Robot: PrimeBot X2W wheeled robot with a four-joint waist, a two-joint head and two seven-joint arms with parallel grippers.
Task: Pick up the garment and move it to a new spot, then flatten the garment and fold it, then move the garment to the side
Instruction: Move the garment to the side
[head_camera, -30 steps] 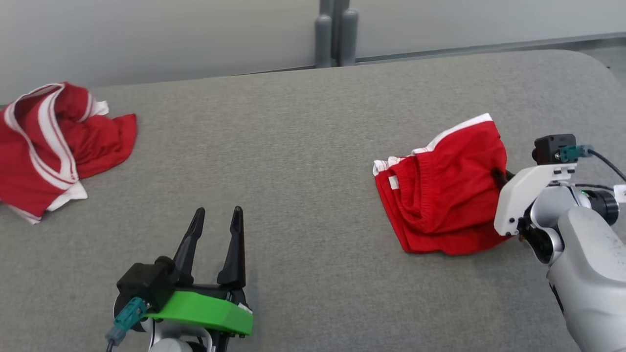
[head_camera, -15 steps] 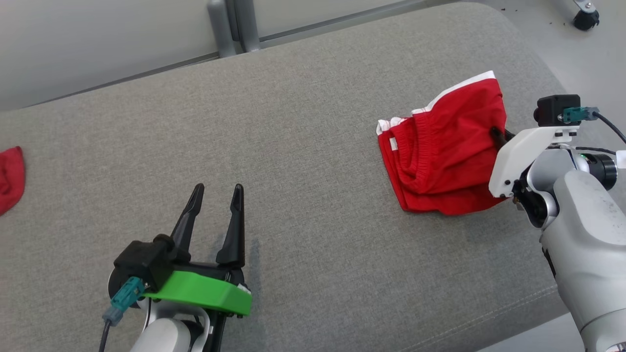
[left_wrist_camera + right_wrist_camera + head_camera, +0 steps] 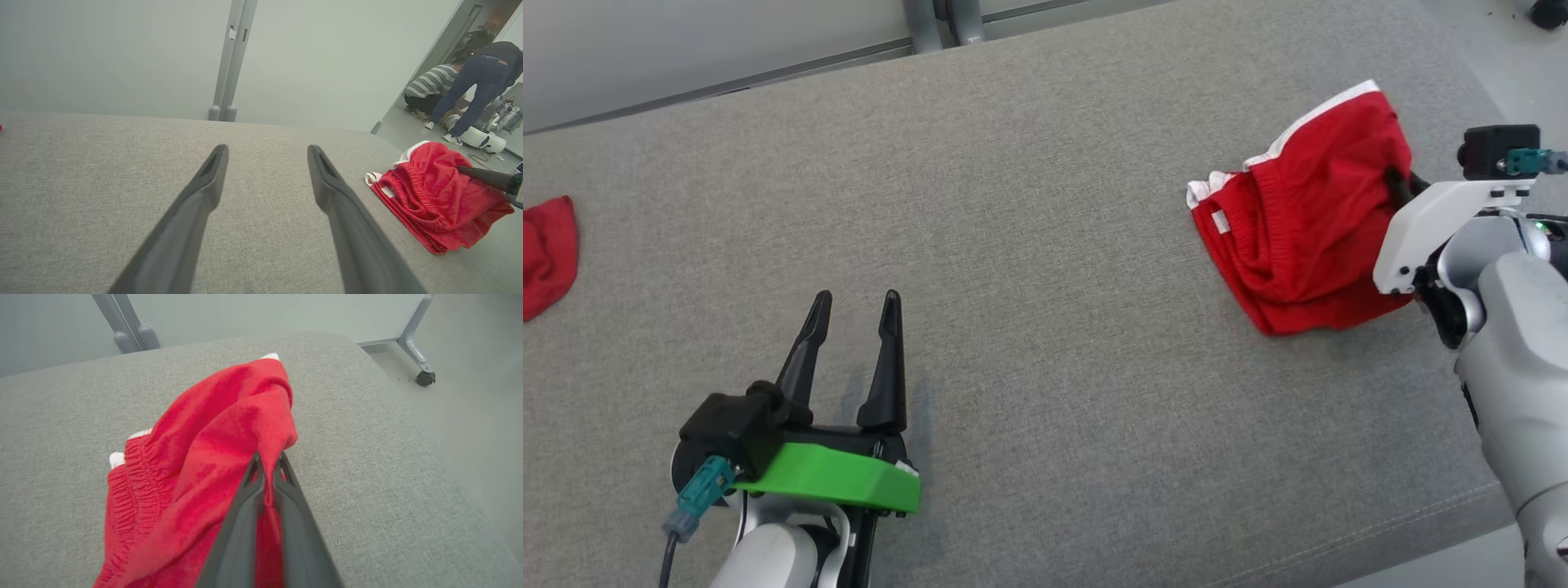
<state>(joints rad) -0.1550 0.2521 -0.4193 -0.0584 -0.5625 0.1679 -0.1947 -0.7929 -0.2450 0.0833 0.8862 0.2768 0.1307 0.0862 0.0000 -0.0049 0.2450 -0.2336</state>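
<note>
right tool (image 3: 267, 459): clamped on red garment (image 3: 196, 465), near bench (image 3: 367, 457) right edge
left tool (image 3: 858, 296): spread, empty
head view: second red cloth (image 3: 547, 253), left edge
left wrist view: two people (image 3: 474, 85) beyond

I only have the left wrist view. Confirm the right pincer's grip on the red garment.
Observer: The right wrist view shows the right pincer shut on a fold of the red garment, with cloth pinched between both fingers.
Operator: Report anything else lying on the table.
Observer: The head view shows a second red cloth on the table, far to the robot's left and well apart from the open left pincer.
</note>
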